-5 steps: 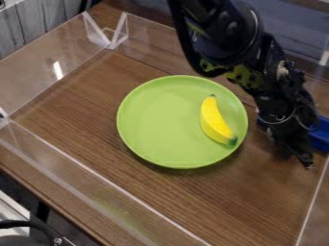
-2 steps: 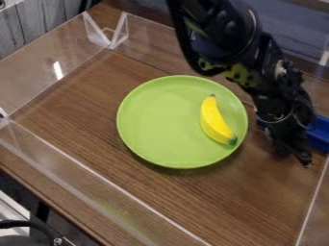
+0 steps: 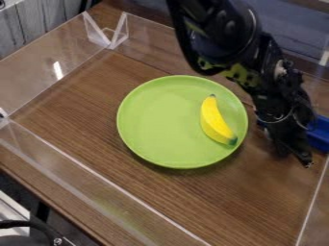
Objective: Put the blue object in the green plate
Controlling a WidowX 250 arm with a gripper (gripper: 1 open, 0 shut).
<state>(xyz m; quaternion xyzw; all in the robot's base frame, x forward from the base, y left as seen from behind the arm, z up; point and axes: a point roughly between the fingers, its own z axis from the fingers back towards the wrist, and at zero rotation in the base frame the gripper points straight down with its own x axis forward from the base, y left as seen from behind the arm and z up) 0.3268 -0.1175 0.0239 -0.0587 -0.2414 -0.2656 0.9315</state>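
Observation:
The green plate (image 3: 157, 123) lies in the middle of the wooden table. A yellow banana (image 3: 216, 120) rests on its right side. Only a small part of the blue object (image 3: 318, 137) shows, low on the table at the far right, just past the plate's rim. My gripper (image 3: 295, 150) points steeply down right beside it, with its dark fingers together at table height. The fingers and wrist hide most of the block. I cannot tell whether the fingers pinch it.
Clear plastic walls (image 3: 58, 72) fence the table on all sides, with a folded clear bracket (image 3: 106, 32) at the back left corner. The black arm (image 3: 225, 38) reaches in from the top right, above the plate's far edge.

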